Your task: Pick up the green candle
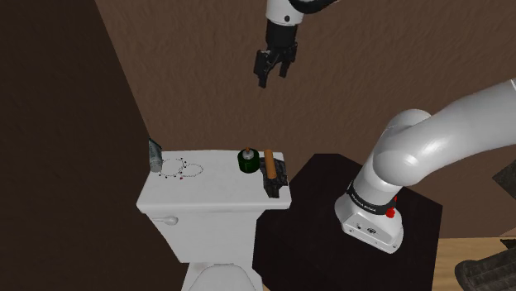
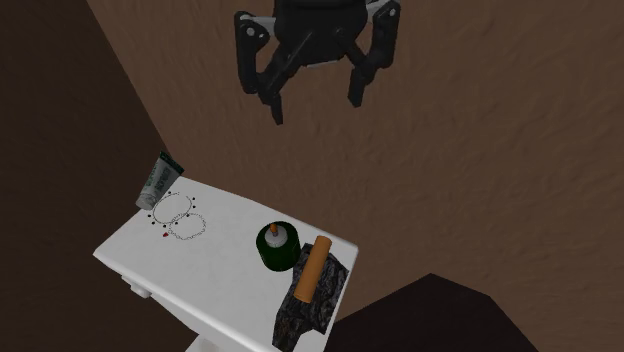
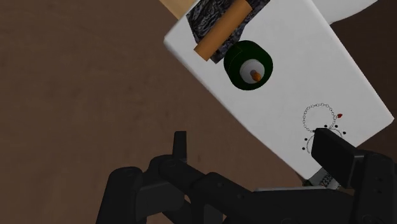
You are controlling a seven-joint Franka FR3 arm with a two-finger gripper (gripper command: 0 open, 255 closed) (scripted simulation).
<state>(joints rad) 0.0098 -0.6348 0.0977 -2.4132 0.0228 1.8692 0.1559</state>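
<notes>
You are watching the white arm reaching toward 11 o'clock in the shoulder view. The white toilet tank is sitting below it. The black gripper is hanging high above the lid, fingers spread wide, gripping nothing. A dark cloth is carrying an orange-brown cylinder. The green candle is standing upright just at the cylinder's 9 o'clock, roughly 6 o'clock from the gripper. A grey tube and a beaded chain are lying further toward 9 o'clock.

White arm, rounded links, dark joint band, red buttons at frame's lower right. All-black gripper, angular fingers.
</notes>
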